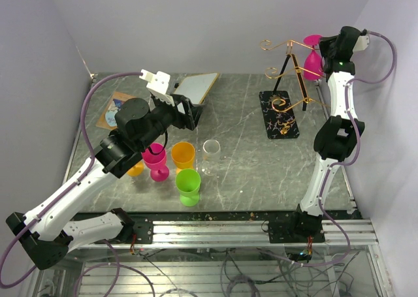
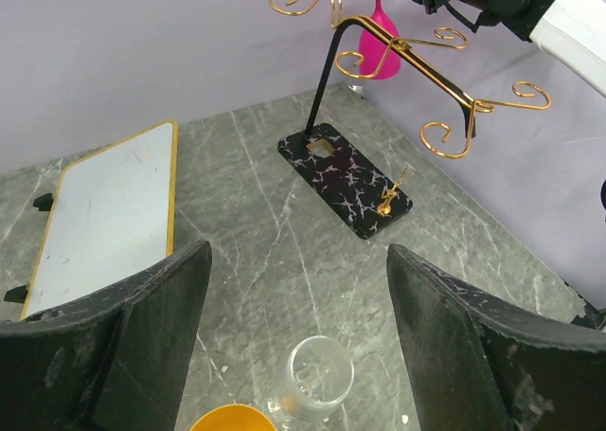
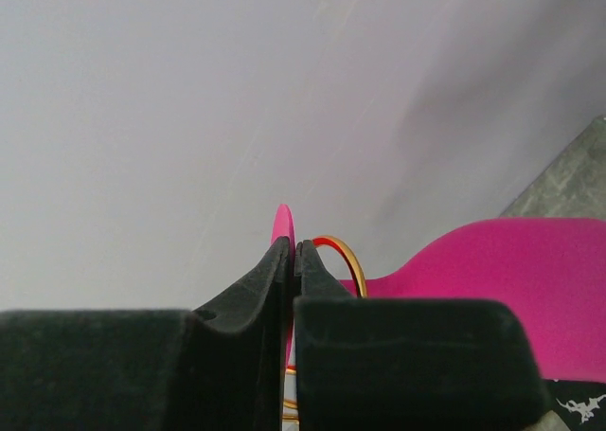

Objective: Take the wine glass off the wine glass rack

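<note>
A pink wine glass (image 1: 312, 63) hangs upside down from the wine glass rack (image 1: 290, 46), a gold wire stand on a dark slanted post with a black veined base (image 1: 279, 114) at the back right. My right gripper (image 1: 324, 49) is up at the rack's far arm, shut on the glass's foot. In the right wrist view the jaws (image 3: 294, 246) pinch the thin pink foot (image 3: 282, 224) edge-on, with the bowl (image 3: 502, 279) at right and a gold wire loop (image 3: 343, 257) behind. The left wrist view shows the glass (image 2: 379, 35) and rack (image 2: 417, 62). My left gripper (image 2: 296, 256) is open and empty.
A clear glass (image 1: 211, 148) stands mid-table, just below my left gripper (image 1: 188, 113); it also shows in the left wrist view (image 2: 312, 379). Orange (image 1: 183, 155), green (image 1: 188, 185) and pink (image 1: 155, 158) cups stand front left. A white gold-rimmed board (image 1: 199, 85) lies at the back.
</note>
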Controlling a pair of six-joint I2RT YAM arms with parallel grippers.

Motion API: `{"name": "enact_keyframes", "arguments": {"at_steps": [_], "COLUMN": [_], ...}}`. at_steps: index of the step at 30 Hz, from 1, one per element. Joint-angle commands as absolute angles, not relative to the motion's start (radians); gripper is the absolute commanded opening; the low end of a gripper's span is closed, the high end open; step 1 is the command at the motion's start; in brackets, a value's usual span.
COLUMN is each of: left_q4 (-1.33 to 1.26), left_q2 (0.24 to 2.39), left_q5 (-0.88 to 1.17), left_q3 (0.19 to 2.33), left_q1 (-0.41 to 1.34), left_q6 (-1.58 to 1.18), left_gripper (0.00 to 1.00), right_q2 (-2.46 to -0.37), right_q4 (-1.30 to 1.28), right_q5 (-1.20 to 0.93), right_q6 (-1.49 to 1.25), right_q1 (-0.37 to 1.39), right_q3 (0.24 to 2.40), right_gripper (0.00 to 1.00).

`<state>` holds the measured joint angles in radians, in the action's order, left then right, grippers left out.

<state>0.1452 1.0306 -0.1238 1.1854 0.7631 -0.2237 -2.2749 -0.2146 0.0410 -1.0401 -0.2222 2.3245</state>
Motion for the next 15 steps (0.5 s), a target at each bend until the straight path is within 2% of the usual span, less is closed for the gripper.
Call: {"name": "enact_keyframes", "arguments": {"at_steps": [1, 15], "left_q4": [0.102, 0.102], "left_q2": [1.032, 1.035], "left_q5": [-0.125, -0.119], "left_q3": [1.187, 1.189], "left_q1": [0.770, 0.772], "left_q6": [-0.214, -0.218], "left_gripper": [0.85, 0.85], "right_q2": [-2.245, -2.136], "right_q4": [-0.181, -0.147], "right_q5": [0.081, 0.077], "right_q6": [-1.038, -1.040], "right_q1": [-0.221, -0.230], "right_q3": [2.342, 2.197], "right_gripper": [0.00, 0.00]}}
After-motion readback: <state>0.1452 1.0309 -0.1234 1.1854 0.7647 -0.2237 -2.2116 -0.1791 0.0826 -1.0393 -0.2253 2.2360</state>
